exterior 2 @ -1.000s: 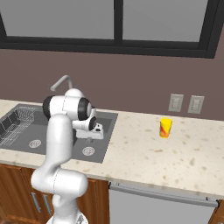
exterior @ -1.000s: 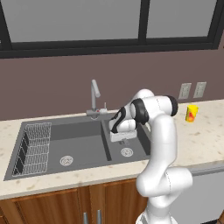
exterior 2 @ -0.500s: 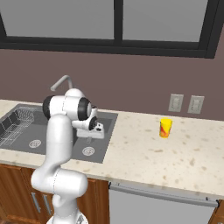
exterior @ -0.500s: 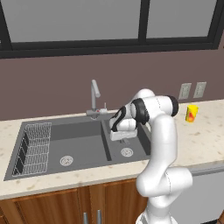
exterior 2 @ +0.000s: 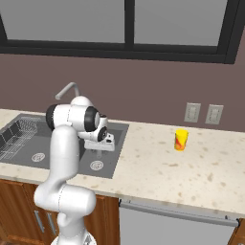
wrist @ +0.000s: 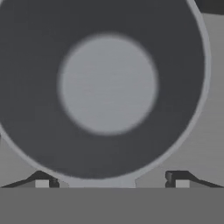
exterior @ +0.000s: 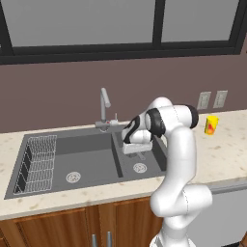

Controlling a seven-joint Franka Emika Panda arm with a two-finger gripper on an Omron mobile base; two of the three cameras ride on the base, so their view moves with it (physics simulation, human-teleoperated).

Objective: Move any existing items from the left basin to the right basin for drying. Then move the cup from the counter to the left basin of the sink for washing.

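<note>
Arm is reaching over the right basin (exterior: pixel 155 159) of the sink (exterior: pixel 62 166), gripper (exterior: pixel 140 155) pointing down above the round drain. Hand view is looking straight into the small grey pot (wrist: pixel 107 85) from above: round rim, pale flat bottom, very close, w/ the two finger tips low at the frame's bottom on either side of the rim's near edge. Looks like the gripper is open, fingers apart on either side of the pot's handle, not gripping it; pot itself is hidden behind the hand in both base views.

Judgement: the step is drawing the gripper away from the pot, already set down and released in the right basin. To do it well: be rising straight with the fingers open, leaving the pot where it stands, lifting clear w/o clipping the rim.

Left basin (exterior: pixel 84 161) is holding just its wire rack (exterior: pixel 37 161) at the far left. Cup (exterior 2: pixel 181 139) is standing upright on the beige speckled counter (exterior 2: pixel 191 167), well to the right of the sink, near the wall outlets. Slim faucet (exterior: pixel 103 108) behind the divider; brown wall, dark-framed window above, wood cabinets below.
</note>
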